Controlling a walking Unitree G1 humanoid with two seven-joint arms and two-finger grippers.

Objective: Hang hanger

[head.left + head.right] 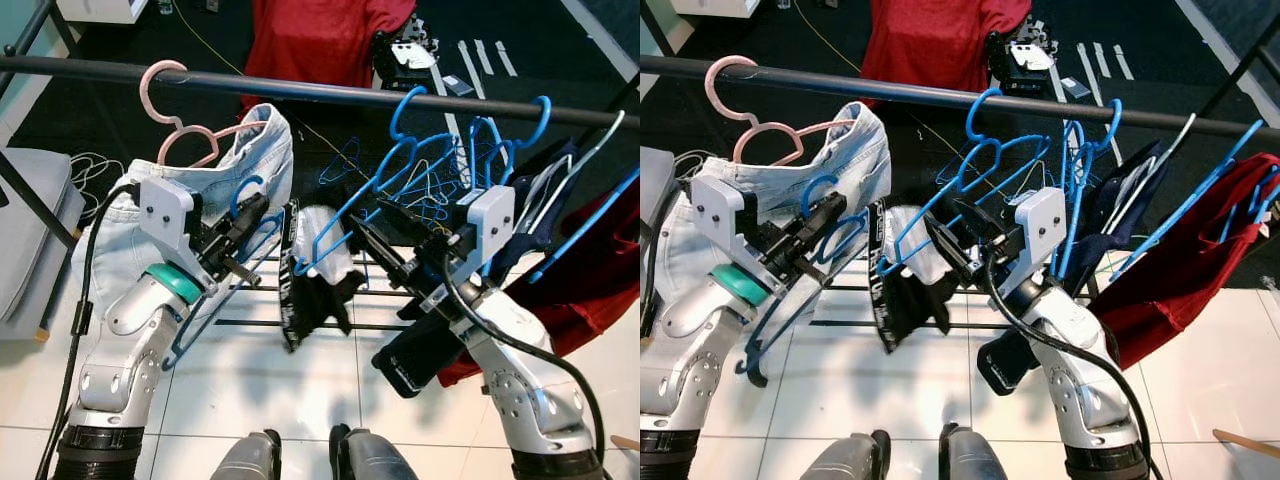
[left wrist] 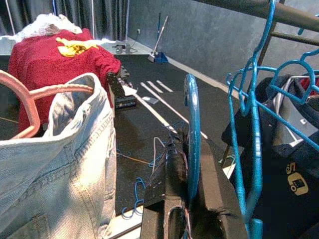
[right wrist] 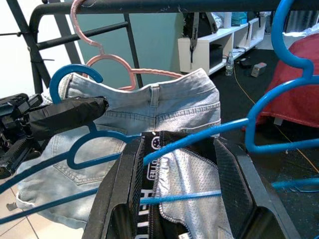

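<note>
Under the rail (image 1: 300, 88), left gripper (image 1: 243, 232) is clamped on a blue hanger (image 1: 215, 300), hook short of rail; right gripper (image 1: 958, 240) is open near 2nd hanger w/ shorts (image 1: 902, 285). Risk: hooks tangle.

— What sort of place is this?

— A room at home used for drying laundry. A dark clothes rail (image 1: 300, 88) runs across it, with jeans (image 1: 250, 165) on a pink hanger (image 1: 170, 110) and several blue hangers (image 1: 440, 160).

— Anything else?

— White floor tiles (image 1: 260, 380) meet a dark carpet (image 2: 149, 124), a white shelf unit (image 3: 224, 42) stands by a teal wall (image 3: 154, 40), and a red blanket (image 2: 55, 59) covers some furniture.
</note>
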